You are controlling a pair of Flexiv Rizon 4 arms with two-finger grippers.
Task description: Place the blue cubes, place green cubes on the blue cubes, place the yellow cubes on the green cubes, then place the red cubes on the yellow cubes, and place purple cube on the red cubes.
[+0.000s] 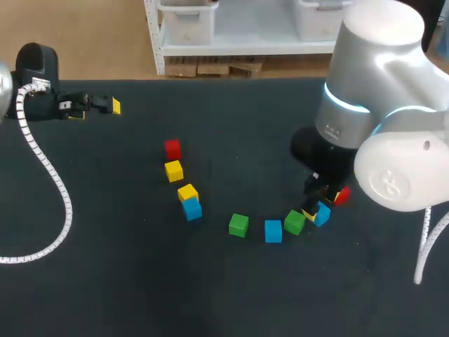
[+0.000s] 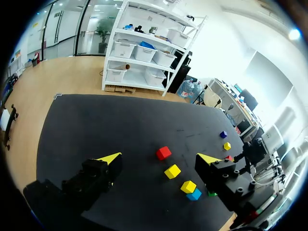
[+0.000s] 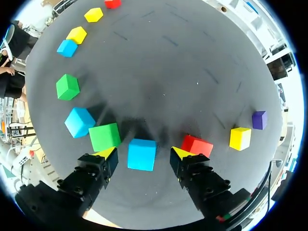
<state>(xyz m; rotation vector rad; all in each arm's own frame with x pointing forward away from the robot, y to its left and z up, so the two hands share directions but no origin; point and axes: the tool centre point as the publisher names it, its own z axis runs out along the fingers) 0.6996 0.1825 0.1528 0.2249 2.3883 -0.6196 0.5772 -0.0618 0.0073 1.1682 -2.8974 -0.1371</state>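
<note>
- Count, from the right wrist view: three blue, two green, three yellow, two red, one purple. That makes eleven cubes, each resting singly and flat on the bench [image 1: 105,267], none stacked.
- Blue: one blue cube [image 3: 142,154] lies between the fingers of the right gripper [image 3: 143,153]. A second blue cube [image 3: 79,121] is just beside a green cube [image 3: 105,136]. A third blue cube [image 3: 67,47] sits close against a yellow cube [image 3: 77,34].
- Green: the other green cube [image 3: 67,86] stands alone between the second and third blue cubes.
- Yellow: a second yellow cube [image 3: 93,14] is next along the line. A third yellow cube [image 3: 240,138] lies near the purple cube [image 3: 259,120].
- Red: one red cube [image 3: 197,145] is just beside the right gripper's finger. The other red cube [image 3: 112,3] ends the far run.
- Orientation: the cubes are equal-sided, so none has a long axis. Each is turned differently, and together they form one curved line.
- Right gripper: the fingers are spread, with a gap on either side of the blue cube; they grip nothing.
- Left gripper [image 2: 160,159]: it is well apart from the cubes, fingers wide, nothing between them.
</note>
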